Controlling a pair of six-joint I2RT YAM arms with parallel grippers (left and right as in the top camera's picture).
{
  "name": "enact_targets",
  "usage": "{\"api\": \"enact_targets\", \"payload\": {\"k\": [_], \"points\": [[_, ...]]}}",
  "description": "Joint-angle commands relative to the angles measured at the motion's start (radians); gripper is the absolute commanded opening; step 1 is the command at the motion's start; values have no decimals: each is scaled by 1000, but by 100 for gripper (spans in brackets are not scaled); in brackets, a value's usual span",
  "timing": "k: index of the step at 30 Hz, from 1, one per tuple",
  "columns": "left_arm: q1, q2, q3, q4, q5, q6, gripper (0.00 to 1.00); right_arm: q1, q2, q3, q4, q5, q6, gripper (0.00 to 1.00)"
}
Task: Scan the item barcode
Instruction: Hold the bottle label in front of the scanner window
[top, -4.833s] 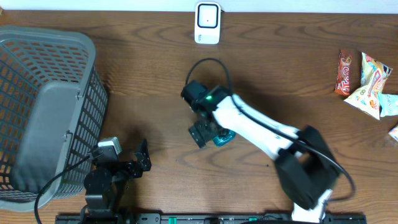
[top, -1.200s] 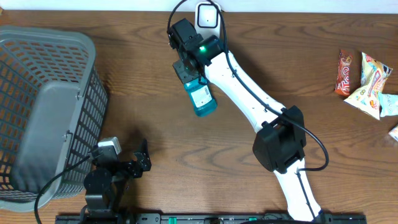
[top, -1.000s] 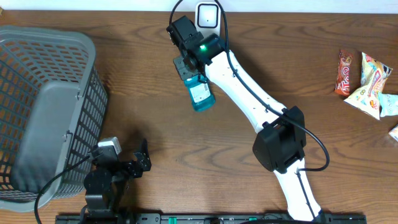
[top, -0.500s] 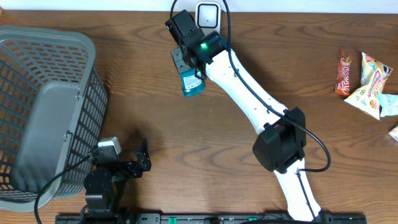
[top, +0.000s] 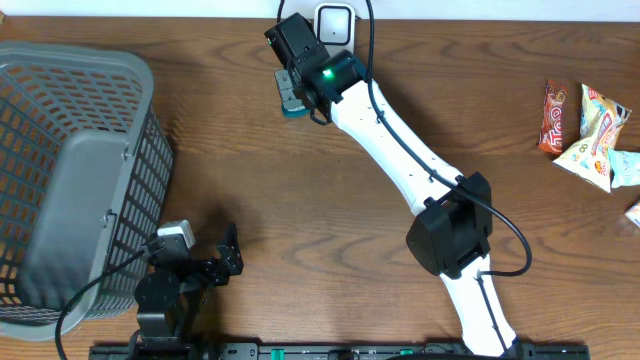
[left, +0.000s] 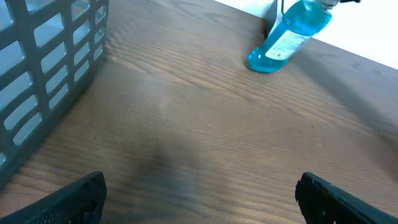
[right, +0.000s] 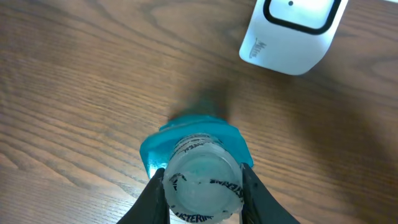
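The item is a blue mouthwash bottle (right: 193, 135) with a clear cap (right: 202, 180). My right gripper (right: 202, 188) is shut on that cap, one finger on each side. From overhead only a little teal of the bottle (top: 290, 108) shows under the right gripper (top: 290, 92), just left of the white scanner (top: 335, 15). In the right wrist view the scanner (right: 292, 31) stands beyond the bottle. The left wrist view has the bottle (left: 287, 36) tilted, its base close to the table. My left gripper (left: 199, 200) is open and empty, parked at the front left (top: 232, 255).
A grey plastic basket (top: 80, 170) fills the left side, and its wall (left: 50, 74) is close to the left gripper. Several snack packets (top: 590, 120) lie at the far right edge. The right arm stretches diagonally across the middle of the table.
The right arm has carried the bottle up the table toward the scanner and tipped it more upright, so less of it shows from above. The left arm has not moved.
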Motion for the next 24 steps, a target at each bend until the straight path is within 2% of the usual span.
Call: {"api": "enact_targets", "payload": {"k": [1,6,13,14,16,19,21,22,24], "points": [[-2,0,-14,-16,12,13,98,3,-30,13,-21,27,74,1],[-2,0,-14,-16,12,13,98,8,-29,0,-47,35,145,1],[-2,0,-14,-16,12,13,98,10,-27,-4,-127,130,365,3],[-2,0,-14,-16,12,13,98,11,-27,-4,-125,132,372,6],[-2,0,-14,-16,12,13,98,12,-27,-4,-108,132,371,20],[-2,0,-14,-16,12,13,98,11,-28,-3,-74,131,319,30],[-2,0,-14,-16,12,13,98,11,-28,-3,-71,131,297,40],[-2,0,-14,-16,12,13,98,12,-28,-3,-72,129,287,50],[-2,0,-14,-16,12,13,98,13,-28,-3,-74,127,263,62]]}}
